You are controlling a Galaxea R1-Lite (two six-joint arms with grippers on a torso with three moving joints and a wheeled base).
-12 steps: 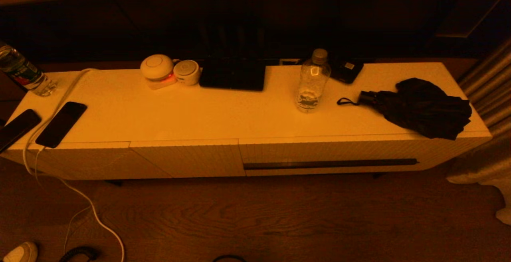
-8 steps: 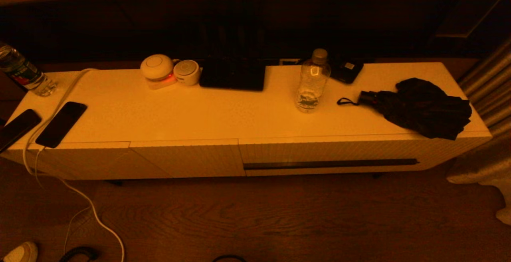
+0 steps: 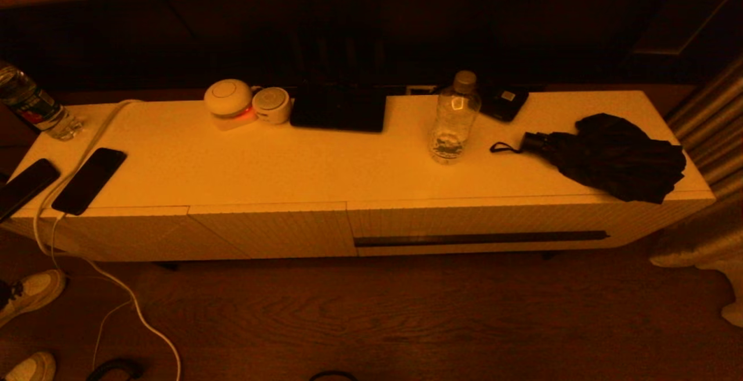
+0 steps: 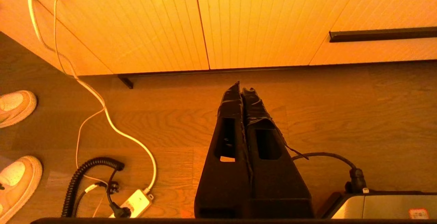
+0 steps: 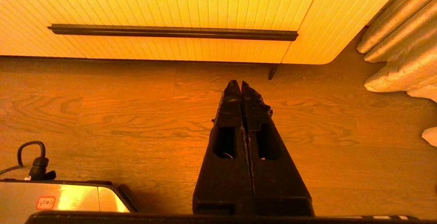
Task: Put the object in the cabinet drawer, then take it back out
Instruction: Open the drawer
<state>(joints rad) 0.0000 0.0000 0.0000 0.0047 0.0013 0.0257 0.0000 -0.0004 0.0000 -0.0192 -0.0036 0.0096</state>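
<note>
The cabinet drawer (image 3: 482, 221) is the wide ribbed white front on the right half of the long low cabinet, and it is closed, with its dark handle slot (image 3: 480, 238) facing me. On the top above it stand a clear plastic bottle (image 3: 454, 118) and a folded black umbrella (image 3: 609, 157). Neither arm shows in the head view. My left gripper (image 4: 241, 89) hangs shut and empty over the wood floor, short of the slotless panels, with the drawer (image 4: 375, 51) off to one side. My right gripper (image 5: 238, 83) is shut and empty in front of the drawer (image 5: 170, 5), below its slot (image 5: 170, 32).
On the cabinet top lie two phones (image 3: 88, 180), a white cable (image 3: 87, 148), two round white devices (image 3: 229, 99), a dark tablet (image 3: 338, 109) and a bottle (image 3: 32, 105) at far left. A person's shoes (image 3: 32, 291) and a power strip (image 4: 131, 203) are on the floor at left. A curtain (image 3: 708, 137) hangs at right.
A second white shoe has stepped into view on the floor at the lower left. The cabinet, its objects and the drawer have not moved.
</note>
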